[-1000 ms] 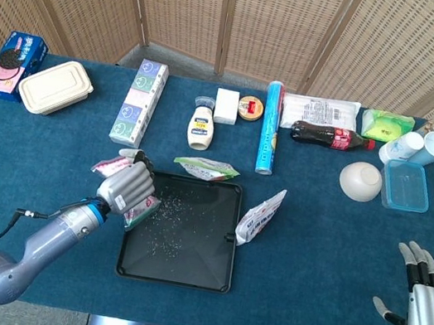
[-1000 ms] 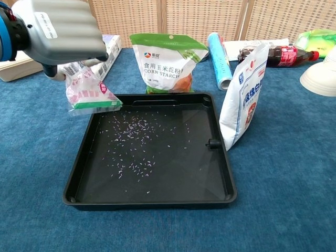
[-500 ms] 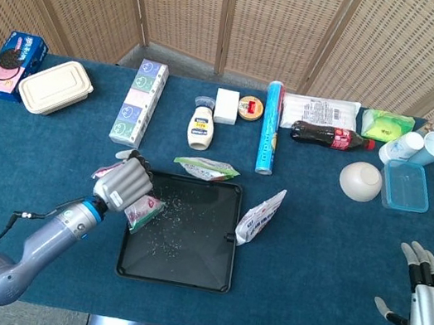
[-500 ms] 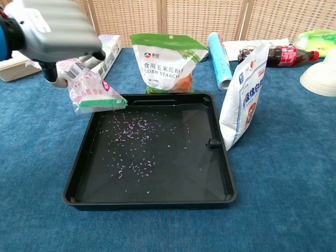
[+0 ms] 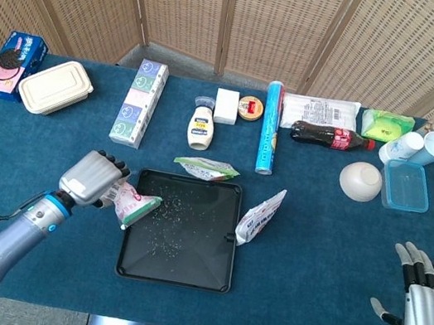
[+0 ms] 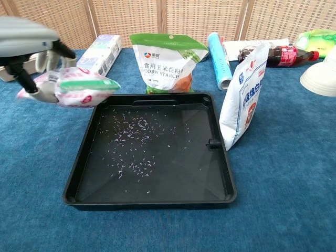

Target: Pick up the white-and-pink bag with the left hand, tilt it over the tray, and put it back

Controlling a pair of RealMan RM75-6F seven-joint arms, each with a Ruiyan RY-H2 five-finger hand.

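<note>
Now | left hand [image 5: 95, 178] grasps bag [image 6: 79, 86] | right hand [image 5: 421, 293] released | corn-starch pouch [image 6: 167, 62] behind tray [image 6: 227, 178]

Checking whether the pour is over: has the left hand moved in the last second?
Yes. The left hand, holding the white-and-pink bag, has drawn back leftward from over the black plastic tray; only the bag's tip reaches the tray's left rim.

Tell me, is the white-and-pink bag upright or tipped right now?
Tipped. The left hand holds the white-and-pink bag roughly sideways, its green end at the tray's left rim.
</note>
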